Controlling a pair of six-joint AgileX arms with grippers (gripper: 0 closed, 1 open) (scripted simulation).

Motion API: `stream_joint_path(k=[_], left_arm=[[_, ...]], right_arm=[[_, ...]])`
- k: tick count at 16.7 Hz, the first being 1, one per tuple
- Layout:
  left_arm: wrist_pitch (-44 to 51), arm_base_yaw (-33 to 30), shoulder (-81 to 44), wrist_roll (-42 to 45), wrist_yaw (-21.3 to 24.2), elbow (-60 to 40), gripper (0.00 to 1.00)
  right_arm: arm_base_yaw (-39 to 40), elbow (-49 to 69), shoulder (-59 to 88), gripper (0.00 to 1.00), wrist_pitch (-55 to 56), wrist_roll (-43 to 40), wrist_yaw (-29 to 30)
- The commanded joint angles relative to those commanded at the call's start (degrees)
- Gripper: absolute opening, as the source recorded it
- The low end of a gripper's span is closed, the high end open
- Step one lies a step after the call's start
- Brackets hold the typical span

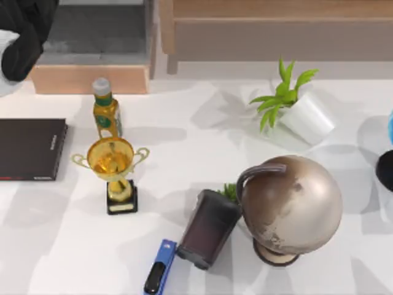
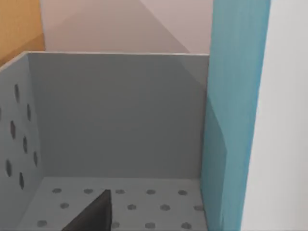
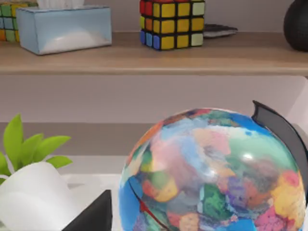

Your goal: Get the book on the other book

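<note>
1. Left arm (image 1: 21, 37) sits up at the far-left corner, past the desk (image 1: 184, 135) edge, beside a wood-rimmed grey box (image 1: 92, 34).
2. From the left wrist, the book (image 2: 236, 120) is right up close. Its teal cover stands upright with white alongside it, in front of the grey box wall (image 2: 120, 115) with its dotted floor.
3. A dark part of the left gripper (image 2: 94, 216) pokes in low. I cannot tell how far open it is, or whether it has the book.
4. The other book (image 1: 31, 149) lies flat at the desk's left edge, near the gold trophy (image 1: 112, 163) and the bottle (image 1: 105, 110).
5. Right arm (image 1: 387, 169) is parked at the right edge. From its wrist, the right gripper (image 3: 91, 216) faces a colourful globe (image 3: 216, 173), and I cannot tell its opening either.
</note>
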State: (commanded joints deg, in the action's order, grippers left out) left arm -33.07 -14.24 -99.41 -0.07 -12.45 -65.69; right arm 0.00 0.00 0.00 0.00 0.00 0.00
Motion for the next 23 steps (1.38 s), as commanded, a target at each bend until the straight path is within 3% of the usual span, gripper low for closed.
stream_joint_path(k=[5,23], left_arm=[[-3.73,-1.75,-10.56,-0.01,-1.34,-7.44,1.00],[-1.24,-0.89,-16.74,-0.04,-0.39,-16.12,1.00]], right_arm=[[0.00,0.00,0.00,1.00,0.00,0.00,0.00],[0.00,0.00,0.00,1.00,0.00,0.00,0.00]])
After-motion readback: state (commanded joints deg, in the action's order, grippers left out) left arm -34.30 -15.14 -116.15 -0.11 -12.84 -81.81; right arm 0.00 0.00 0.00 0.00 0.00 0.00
